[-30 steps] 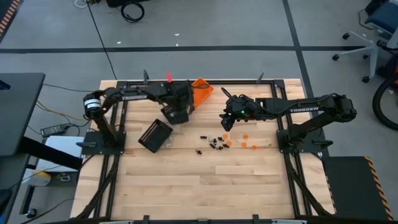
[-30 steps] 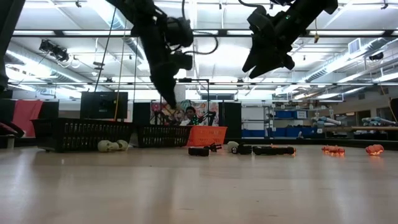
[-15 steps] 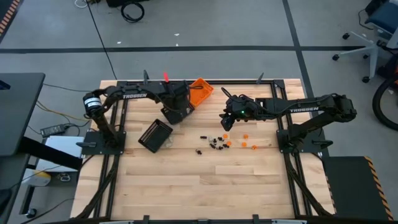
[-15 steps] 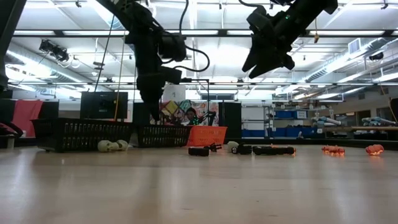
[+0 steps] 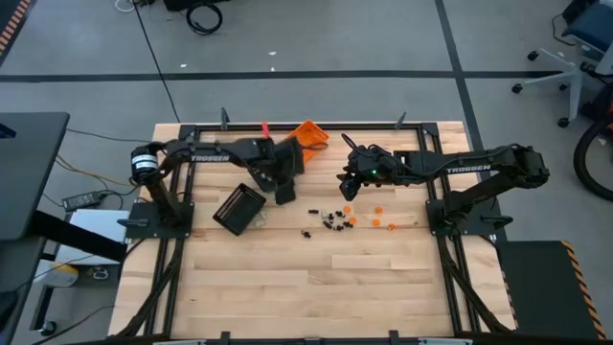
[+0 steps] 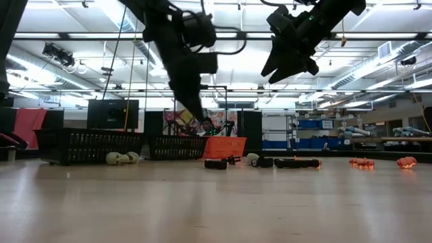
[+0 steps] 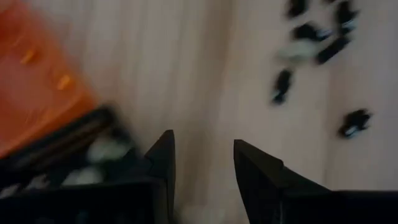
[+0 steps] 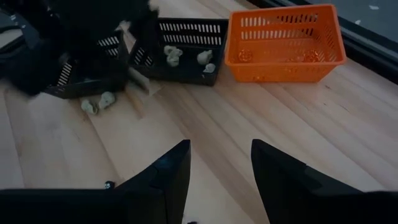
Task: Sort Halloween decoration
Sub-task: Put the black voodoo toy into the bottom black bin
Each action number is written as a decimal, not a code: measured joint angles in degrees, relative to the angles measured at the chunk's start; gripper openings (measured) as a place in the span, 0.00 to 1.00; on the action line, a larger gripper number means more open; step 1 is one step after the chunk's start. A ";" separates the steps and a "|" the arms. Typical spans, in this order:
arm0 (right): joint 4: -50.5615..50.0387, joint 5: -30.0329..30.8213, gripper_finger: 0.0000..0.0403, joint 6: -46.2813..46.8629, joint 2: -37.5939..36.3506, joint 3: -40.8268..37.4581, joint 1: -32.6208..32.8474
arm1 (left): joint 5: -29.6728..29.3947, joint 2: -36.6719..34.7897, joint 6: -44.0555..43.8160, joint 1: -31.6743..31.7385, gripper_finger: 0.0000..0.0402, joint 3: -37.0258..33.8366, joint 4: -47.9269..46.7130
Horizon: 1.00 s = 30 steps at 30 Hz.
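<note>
Trinkets, Halloween: black trinkets and orange trinkets scattered mid-counter; whitish skull trinkets inside one black tray, two more loose on the counter beside the other black tray. Orange tray at the far edge (small orange pieces inside). Left gripper above the counter between trays and scatter, fingers parted, grasping nothing. Right gripper raised above the scatter, fingers released, empty
</note>
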 joint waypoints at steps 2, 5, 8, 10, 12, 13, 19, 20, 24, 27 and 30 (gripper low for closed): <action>-0.38 -0.92 0.43 0.01 0.00 0.00 0.02 | 0.04 0.81 0.13 -2.75 0.29 -0.02 2.29; -1.65 -2.55 0.43 0.28 0.00 0.00 0.02 | 0.08 2.47 0.13 -6.39 0.29 -0.01 5.96; -3.62 -3.00 0.43 0.49 0.00 0.00 0.02 | 0.06 5.16 -0.69 -9.43 0.29 -0.02 9.64; -4.47 -3.20 0.43 0.50 -0.02 0.00 0.02 | 0.06 7.20 -2.59 -10.72 0.30 -0.04 11.73; -5.28 -3.68 0.43 0.49 0.00 0.00 0.02 | -0.80 8.92 -4.74 -11.35 0.30 -0.04 14.17; -5.27 -4.12 0.43 0.49 -0.01 0.00 0.02 | -1.39 9.62 -5.56 -11.44 0.30 -0.06 14.62; -6.31 -4.96 0.43 0.93 -0.01 0.00 0.07 | -1.88 12.23 -7.15 -11.29 0.30 -0.06 18.07; -6.39 -5.16 0.43 0.96 -0.01 0.00 0.08 | -2.01 12.60 -7.04 -11.20 0.30 -0.06 18.33; -6.63 -5.78 0.43 1.10 -0.01 0.00 0.13 | -1.99 14.35 -7.06 -11.05 0.30 -0.06 18.67; -7.18 -5.96 0.43 1.15 0.00 0.00 0.15 | -2.01 15.24 -7.33 -11.01 0.30 -0.06 18.59; -7.36 -5.98 0.43 1.12 -0.02 0.00 0.21 | -2.03 15.88 -7.52 -11.03 0.28 0.03 19.37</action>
